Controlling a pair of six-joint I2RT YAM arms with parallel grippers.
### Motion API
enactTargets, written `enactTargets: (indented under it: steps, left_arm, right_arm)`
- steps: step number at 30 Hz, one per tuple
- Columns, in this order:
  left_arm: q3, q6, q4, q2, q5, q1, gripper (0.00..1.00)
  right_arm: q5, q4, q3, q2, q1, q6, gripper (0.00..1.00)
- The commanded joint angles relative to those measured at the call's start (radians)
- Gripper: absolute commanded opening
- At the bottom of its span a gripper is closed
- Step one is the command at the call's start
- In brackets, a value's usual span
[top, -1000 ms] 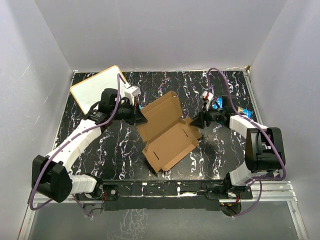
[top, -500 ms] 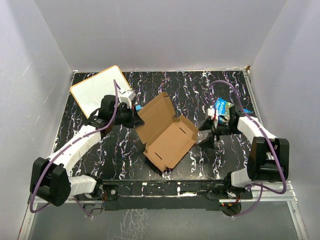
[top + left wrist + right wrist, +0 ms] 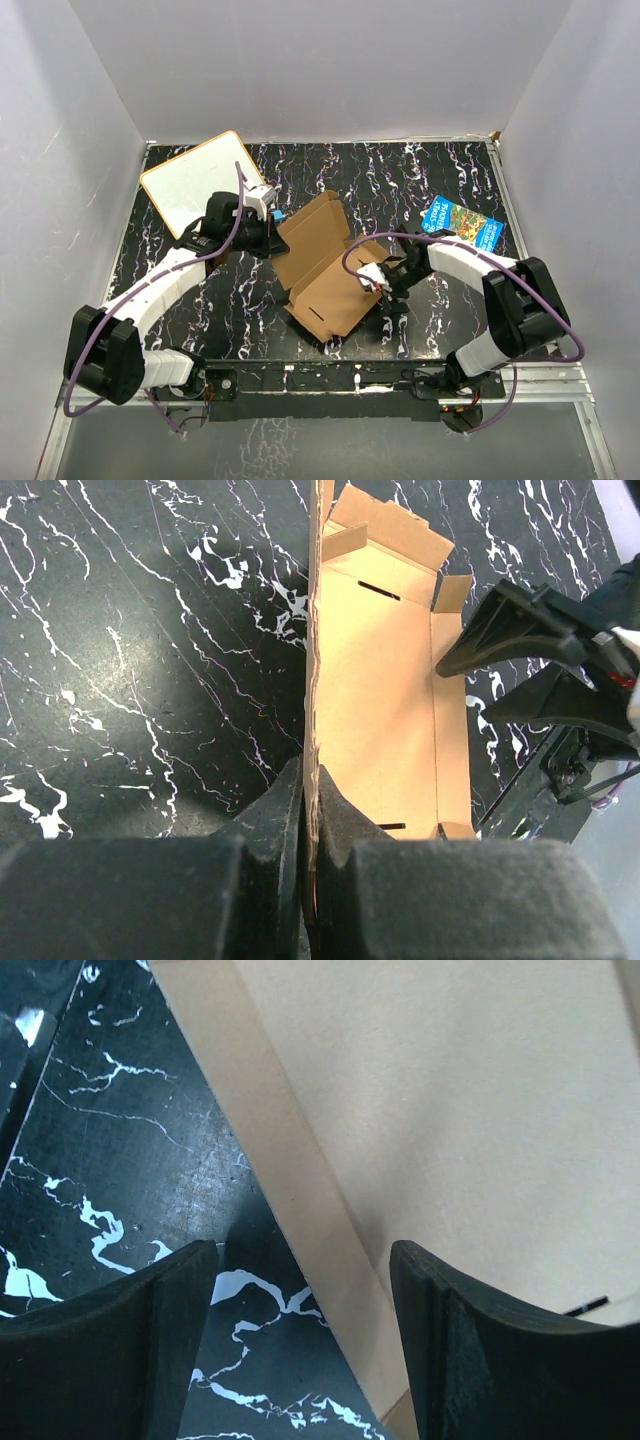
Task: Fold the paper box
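Pinching the upright left panel of the paper box (image 3: 335, 285), the left gripper (image 3: 310, 780) is clamped thin on cardboard. The right gripper (image 3: 300, 1270) is spread wide, straddling the box's right flap. If the right pushes inward unevenly, the light box may skid or twist out of the left pinch, since the black marbled table (image 3: 400, 180) looks slick. A white board (image 3: 195, 182) lies behind-left of the box and a blue printed box (image 3: 462, 222) behind-right; pale walls enclose all
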Motion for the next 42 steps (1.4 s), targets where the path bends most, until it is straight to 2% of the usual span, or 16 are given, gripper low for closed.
enactTargets:
  steps: [1, 4, 10, 16, 25, 28, 37, 42]
  left_arm:
    - [-0.014, 0.045, 0.028, -0.018, 0.045, -0.001, 0.00]
    - [-0.019, 0.057, 0.032, -0.023, 0.059, -0.001, 0.00]
    - [-0.027, 0.073, 0.058, -0.019, 0.102, -0.001, 0.00]
    - [-0.032, 0.075, 0.088, -0.010, 0.155, -0.001, 0.00]
    - [-0.043, 0.087, 0.087, 0.011, 0.212, -0.001, 0.00]
    - [-0.044, 0.087, 0.086, 0.018, 0.226, -0.001, 0.00]
    - [-0.050, 0.090, 0.077, 0.036, 0.224, -0.001, 0.00]
    - [-0.060, 0.078, 0.083, 0.058, 0.217, -0.001, 0.00]
  right_arm:
    - [0.066, 0.058, 0.044, 0.041, 0.045, -0.028, 0.72]
    - [0.071, 0.073, 0.054, 0.050, 0.061, -0.001, 0.63]
    - [0.089, 0.102, 0.078, 0.063, 0.082, 0.061, 0.37]
    - [0.100, 0.101, 0.123, 0.093, 0.109, 0.112, 0.23]
    - [0.122, 0.065, 0.226, 0.207, 0.142, 0.199, 0.16]
    - [0.166, 0.091, 0.243, 0.244, 0.146, 0.303, 0.13]
    - [0.243, 0.220, 0.217, 0.248, 0.147, 0.487, 0.14]
    - [0.271, 0.293, 0.177, 0.248, 0.147, 0.546, 0.20]
